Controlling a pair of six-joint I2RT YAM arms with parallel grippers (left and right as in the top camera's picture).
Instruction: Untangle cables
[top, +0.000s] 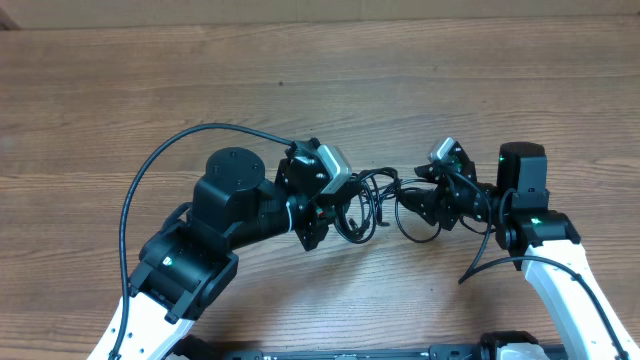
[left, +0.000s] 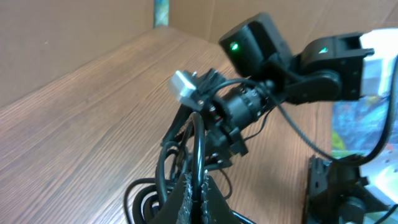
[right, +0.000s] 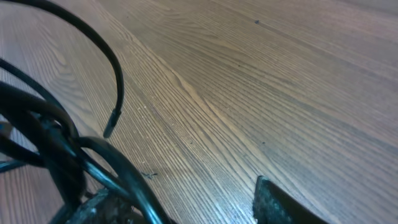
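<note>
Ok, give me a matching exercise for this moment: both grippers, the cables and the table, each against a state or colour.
Things:
1. left gripper
2. right gripper
3. cables
4. table

States:
a. brown wood grain
b. jaws apart
c. black, in tangled loops
d. shut on the cables

Pairs: 1-d, 2-b, 3-c, 4-a

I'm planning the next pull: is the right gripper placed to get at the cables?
Likely yes: the right gripper, jaws open, sits right beside the cables, with nothing between them.
</note>
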